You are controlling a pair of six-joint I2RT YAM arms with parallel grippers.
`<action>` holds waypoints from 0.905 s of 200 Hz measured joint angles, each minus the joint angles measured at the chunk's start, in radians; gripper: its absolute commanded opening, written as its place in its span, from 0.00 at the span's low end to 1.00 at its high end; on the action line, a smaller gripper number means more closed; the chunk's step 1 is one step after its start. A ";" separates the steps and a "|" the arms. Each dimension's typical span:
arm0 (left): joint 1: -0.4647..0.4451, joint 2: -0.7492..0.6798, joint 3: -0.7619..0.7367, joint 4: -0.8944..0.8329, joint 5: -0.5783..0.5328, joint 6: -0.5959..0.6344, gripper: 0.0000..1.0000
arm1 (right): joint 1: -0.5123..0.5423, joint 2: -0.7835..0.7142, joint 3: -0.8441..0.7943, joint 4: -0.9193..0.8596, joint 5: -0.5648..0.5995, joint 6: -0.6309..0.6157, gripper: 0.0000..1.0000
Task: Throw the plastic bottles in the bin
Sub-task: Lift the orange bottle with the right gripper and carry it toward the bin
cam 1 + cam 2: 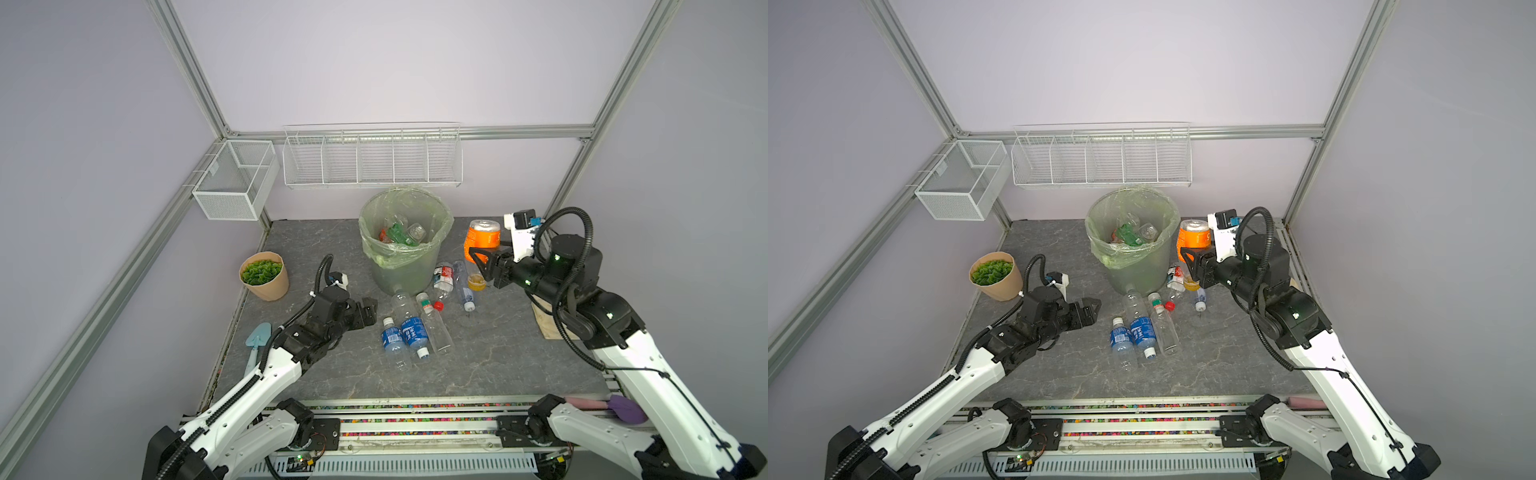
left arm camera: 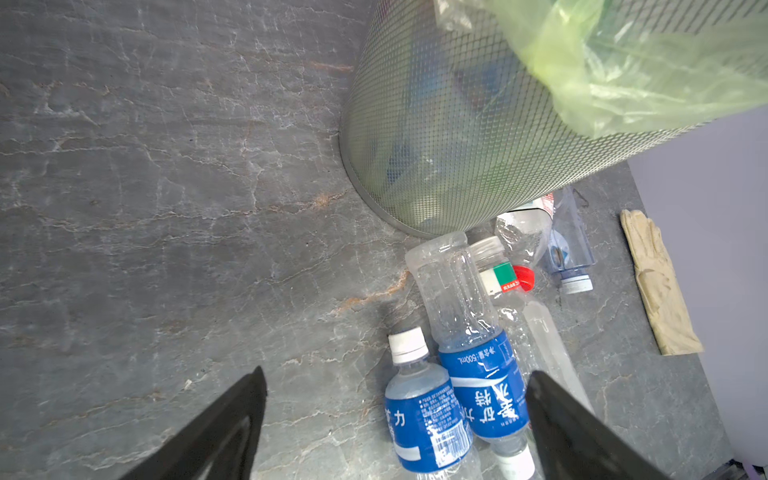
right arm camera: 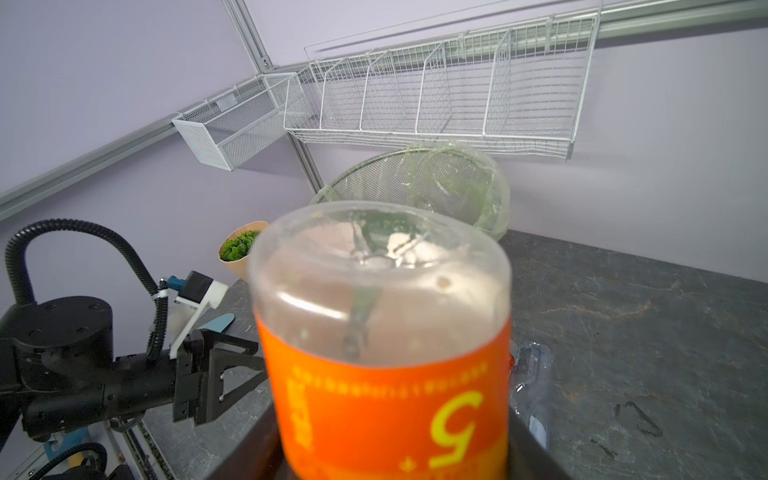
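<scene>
The bin (image 1: 405, 266) (image 1: 1136, 270) stands at the back middle, lined with a green bag, with a green bottle (image 1: 398, 233) and clear ones inside. To the right of its rim, my right gripper (image 1: 478, 258) (image 3: 386, 457) is raised and shut on an orange-labelled bottle (image 1: 482, 237) (image 3: 386, 374), held base up. Several plastic bottles lie in front of the bin, two of them blue-labelled (image 1: 392, 338) (image 1: 414, 332) (image 2: 484, 386). My left gripper (image 1: 369, 311) (image 2: 397, 376) hovers open just left of them, holding nothing.
A tan plant pot (image 1: 264, 276) stands at the left, with a blue trowel (image 1: 255, 341) in front of it on the table. White wire baskets (image 1: 372, 160) (image 1: 235, 180) hang on the back wall. A tan glove (image 2: 656, 291) lies at the table's right edge.
</scene>
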State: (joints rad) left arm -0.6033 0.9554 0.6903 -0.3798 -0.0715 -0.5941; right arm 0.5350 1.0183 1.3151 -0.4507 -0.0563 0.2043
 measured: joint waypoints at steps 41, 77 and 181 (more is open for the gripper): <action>0.000 0.000 -0.003 0.006 0.002 0.000 0.97 | 0.002 0.071 0.080 0.028 -0.021 -0.013 0.11; 0.000 -0.006 -0.007 0.007 0.002 0.000 0.97 | 0.004 0.123 0.143 0.040 -0.031 -0.031 0.12; 0.000 -0.050 -0.010 0.008 0.001 0.000 0.97 | 0.006 0.300 0.386 0.087 -0.060 -0.059 0.11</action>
State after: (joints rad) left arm -0.6033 0.9054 0.6804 -0.3721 -0.0704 -0.5938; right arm 0.5415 1.3182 1.7008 -0.3641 -0.1162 0.1452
